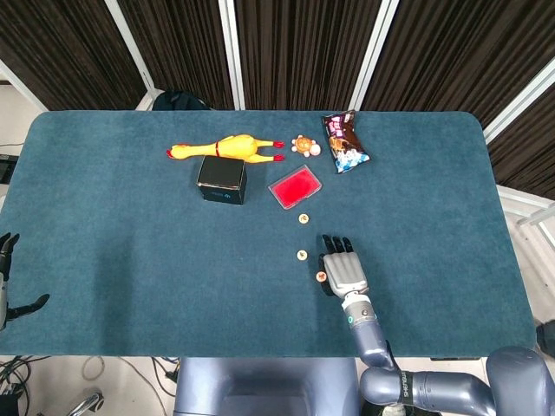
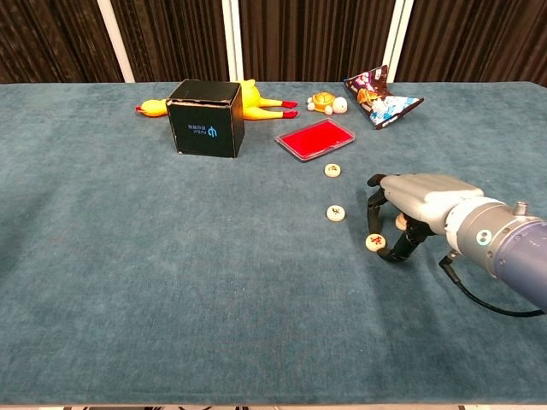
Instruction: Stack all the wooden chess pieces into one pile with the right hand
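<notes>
Right hand (image 2: pixel 419 198) sits palm-down low over the blue desk (image 1: pixel 130 260), fingers (image 2: pixel 373 205) curled downward w/ tips at or near the cloth. A fourth chess piece (image 2: pixel 402 221) shows under the palm in chest view; can't tell if the fingers actually grip it or just cage it. Nearest chess piece (image 2: pixel 374 243) lies just beside the thumb side of the hand, touching or almost touching a fingertip. Middle chess piece (image 2: pixel 337 213) lies further up-left, apart from the hand. Far chess piece (image 2: pixel 332 170) lies just below the red tray (image 2: pixel 314 139). All loose pieces flat on the desk, none stacked.

Left hand (image 1: pixel 7 282) hangs off the desk's left edge in head view, fingers spread, holding nothing.

Other stuff at the back: black box (image 2: pixel 204 117), rubber chicken (image 1: pixel 227 147) behind it, small turtle toy (image 2: pixel 326 103), snack bag (image 2: pixel 379 96) at right.
</notes>
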{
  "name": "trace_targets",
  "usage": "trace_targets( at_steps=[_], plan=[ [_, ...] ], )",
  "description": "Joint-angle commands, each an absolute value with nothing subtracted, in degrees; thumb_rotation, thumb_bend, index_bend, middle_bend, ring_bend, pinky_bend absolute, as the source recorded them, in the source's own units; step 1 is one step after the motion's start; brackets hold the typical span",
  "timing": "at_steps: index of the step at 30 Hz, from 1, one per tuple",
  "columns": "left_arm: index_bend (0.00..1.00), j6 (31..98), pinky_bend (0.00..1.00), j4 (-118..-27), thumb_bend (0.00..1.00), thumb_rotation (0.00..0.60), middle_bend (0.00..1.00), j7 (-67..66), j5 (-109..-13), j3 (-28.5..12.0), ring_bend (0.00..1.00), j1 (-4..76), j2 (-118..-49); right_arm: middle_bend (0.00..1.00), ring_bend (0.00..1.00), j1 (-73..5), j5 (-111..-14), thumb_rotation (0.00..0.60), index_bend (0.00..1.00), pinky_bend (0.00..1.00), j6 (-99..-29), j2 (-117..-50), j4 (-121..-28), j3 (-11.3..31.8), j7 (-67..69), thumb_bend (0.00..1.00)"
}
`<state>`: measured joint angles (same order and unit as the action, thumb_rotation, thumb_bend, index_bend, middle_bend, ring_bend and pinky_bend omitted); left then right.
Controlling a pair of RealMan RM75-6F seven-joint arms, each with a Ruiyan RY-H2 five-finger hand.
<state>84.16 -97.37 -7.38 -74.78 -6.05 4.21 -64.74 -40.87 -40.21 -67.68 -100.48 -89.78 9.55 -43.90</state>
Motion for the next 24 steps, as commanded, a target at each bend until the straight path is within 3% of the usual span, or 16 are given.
trace_targets(
  at_steps=[1,24],
  plan=[
    [0.04,84.1,0.15,-97.3,0.01,0.6,0.02,-7.4,-74.7,-6.0,0.0,4.2,-64.7,0.0,0.0,-40.9,-40.3,0.6,0.52,0.0,-67.8,-100.2,-90.2,9.8,-43.9,0.42],
    [0.04,84.2,0.15,-97.6,0.01,0.6,0.02,-7.7,-74.7,-6.0,0.0,4.2,-64.9,0.0,0.0,-42.1,-35.9,0.6,0.52,0.0,-67.5,-93.4,-93.6,12.5,-46.0,0.42]
  ],
)
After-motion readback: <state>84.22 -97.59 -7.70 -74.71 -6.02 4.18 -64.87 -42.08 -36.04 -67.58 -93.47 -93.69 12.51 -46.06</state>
